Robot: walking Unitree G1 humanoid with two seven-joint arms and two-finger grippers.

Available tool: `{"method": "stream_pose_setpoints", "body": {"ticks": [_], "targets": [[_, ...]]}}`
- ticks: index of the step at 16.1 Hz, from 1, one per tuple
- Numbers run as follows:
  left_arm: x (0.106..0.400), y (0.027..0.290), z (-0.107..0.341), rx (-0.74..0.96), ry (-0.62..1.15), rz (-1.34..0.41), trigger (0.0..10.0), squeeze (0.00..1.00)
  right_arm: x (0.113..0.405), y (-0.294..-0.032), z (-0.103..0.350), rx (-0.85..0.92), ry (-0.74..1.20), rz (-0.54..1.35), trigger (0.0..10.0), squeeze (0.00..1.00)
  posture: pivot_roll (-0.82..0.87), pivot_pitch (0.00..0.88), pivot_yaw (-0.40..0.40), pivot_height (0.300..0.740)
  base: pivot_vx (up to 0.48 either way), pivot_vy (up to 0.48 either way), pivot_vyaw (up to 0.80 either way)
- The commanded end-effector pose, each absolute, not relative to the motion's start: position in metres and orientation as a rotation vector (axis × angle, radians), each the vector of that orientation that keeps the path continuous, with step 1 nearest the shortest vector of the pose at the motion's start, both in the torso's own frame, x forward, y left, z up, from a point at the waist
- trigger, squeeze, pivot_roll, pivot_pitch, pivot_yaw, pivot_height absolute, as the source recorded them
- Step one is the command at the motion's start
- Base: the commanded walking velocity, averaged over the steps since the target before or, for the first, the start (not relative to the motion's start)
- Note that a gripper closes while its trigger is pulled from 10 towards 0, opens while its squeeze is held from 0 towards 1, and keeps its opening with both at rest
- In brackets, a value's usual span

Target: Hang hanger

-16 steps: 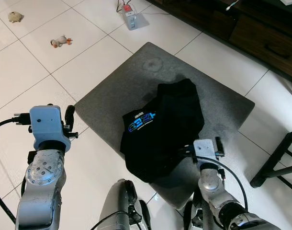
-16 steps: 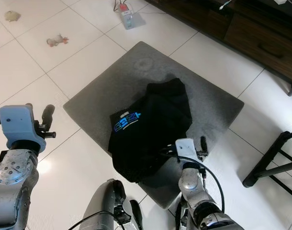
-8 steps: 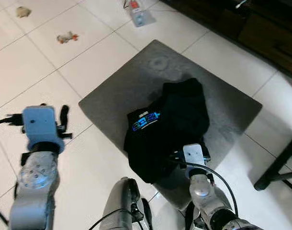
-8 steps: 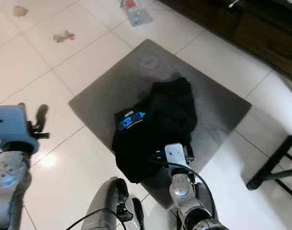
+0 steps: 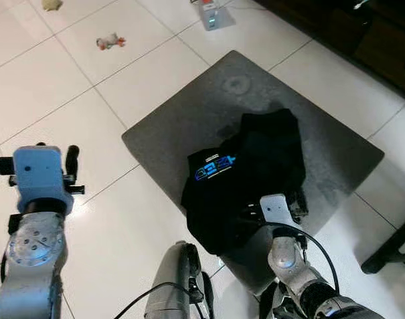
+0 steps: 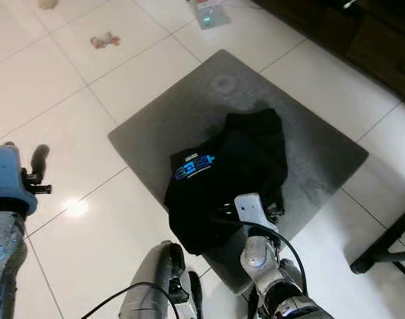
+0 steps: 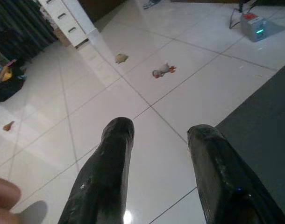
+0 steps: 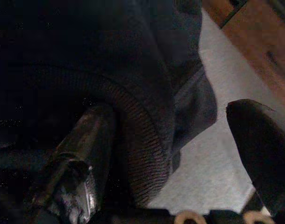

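right gripper (image 8: 170,154): fingers spread, straddling the ribbed hem of the black garment (image 5: 245,176) on the mat (image 5: 182,116)
left gripper (image 7: 161,172): spread, empty, idle
tip: close on the hem fold only, not the mat

Glossy white ceramic floor tiles (image 5: 50,100), catching a bright glare spot. Matt grey low-pile mat (image 5: 189,113), faintly mottled. Soft black knitted cloth garment (image 5: 255,173) with ribbed hem and shiny blue print. Brushed silver metal arms, pale blue plastic housing. Smooth, slightly glossy black fingers (image 7: 105,182), possibly rubber.
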State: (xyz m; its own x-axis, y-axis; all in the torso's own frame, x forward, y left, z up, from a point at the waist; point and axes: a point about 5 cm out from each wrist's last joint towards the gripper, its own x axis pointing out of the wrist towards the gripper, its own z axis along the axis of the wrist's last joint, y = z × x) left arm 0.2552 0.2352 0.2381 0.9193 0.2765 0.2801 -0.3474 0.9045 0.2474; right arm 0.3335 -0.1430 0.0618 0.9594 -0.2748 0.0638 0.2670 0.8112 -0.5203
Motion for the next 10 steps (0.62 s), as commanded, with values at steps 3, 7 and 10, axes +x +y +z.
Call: {"method": "stream_pose_setpoints", "body": {"ticks": [3, 7, 10], "targets": [[0.248, 0.239, 0.238, 0.33, -0.23, 0.331, 10.0, 0.0, 0.319, -0.153, 0.04, -0.639, 0.129, -0.339, 10.0, 0.0, 0.31, 0.502, 0.185, 0.597, 0.0, 0.0, 0.0], [0.247, 0.237, 0.239, 0.34, -0.228, 0.321, 10.0, 0.0, 0.312, -0.161, 0.032, -0.647, 0.166, -0.391, 10.0, 0.0, 0.31, 0.503, 0.188, 0.597, 0.0, 0.0, 0.0], [0.248, 0.237, 0.238, 0.34, -0.225, 0.317, 10.0, 0.0, 0.313, -0.162, 0.033, -0.62, 0.171, -0.408, 0.0, 0.0, 0.31, 0.498, 0.186, 0.597, 0.0, 0.0, 0.0]]}}
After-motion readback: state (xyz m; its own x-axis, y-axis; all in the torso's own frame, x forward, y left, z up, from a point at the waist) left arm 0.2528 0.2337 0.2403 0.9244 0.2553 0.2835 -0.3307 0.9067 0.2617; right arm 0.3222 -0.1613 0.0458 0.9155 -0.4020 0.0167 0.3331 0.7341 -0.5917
